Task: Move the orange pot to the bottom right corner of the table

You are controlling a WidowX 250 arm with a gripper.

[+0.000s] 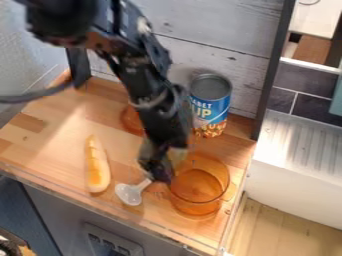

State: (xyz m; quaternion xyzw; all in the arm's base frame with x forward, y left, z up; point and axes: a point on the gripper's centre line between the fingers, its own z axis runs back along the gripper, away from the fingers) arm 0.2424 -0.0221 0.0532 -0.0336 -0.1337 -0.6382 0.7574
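Orange pot (200,186) on right part of table (50,142), near bottom right corner — see-through, wood visible through base. Gripper (159,172) right at pot's left side, can't tell if it's gripping or released. Strip of wood between pot and front edge, right edge just beside handle. Blue can (210,102) upright behind, white spoon (130,194) left of pot.

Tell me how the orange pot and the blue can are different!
The orange pot is see-through, but you can't see through the blue can. The pot looks wide and squat, while the can looks slimmer and taller. The pot sits nearer the front, and the can stands farther back. Both are round.
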